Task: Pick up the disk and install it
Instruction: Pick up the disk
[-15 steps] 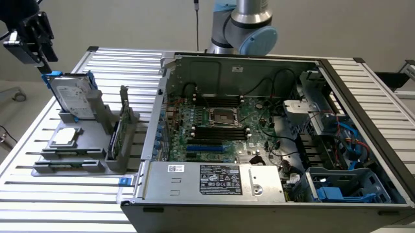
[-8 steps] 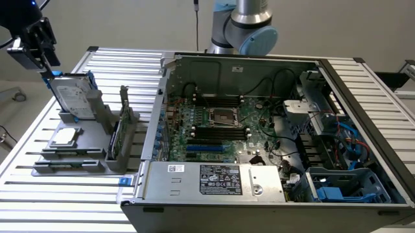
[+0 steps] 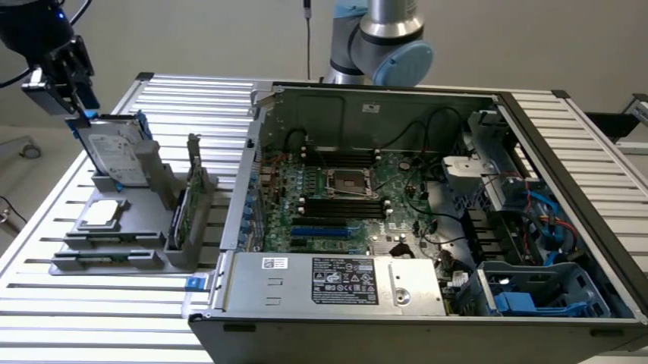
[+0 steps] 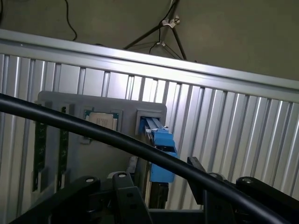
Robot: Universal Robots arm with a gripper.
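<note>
Cable (image 4: pixel 140 145) across the lens, jaws wide over the disk (image 3: pixel 109 152)

Your gripper (image 3: pixel 76 95) hangs spread wide, holding nothing, jaws either side of the disk's blue top edge. That disk stands upright in the grey holder (image 3: pixel 142 216), well apart from the case (image 3: pixel 344 114). Close off-centre and you may pinch only the plastic frame, cocking the disk in its slot; the cable could snag too. Count one disk, one chip (image 3: pixel 102 214), one upright card (image 3: pixel 190 199), one holder, one case.

A black cable (image 4: pixel 93 129) hides part of the disk (image 4: pixel 163 141) (edge-on here).
</note>
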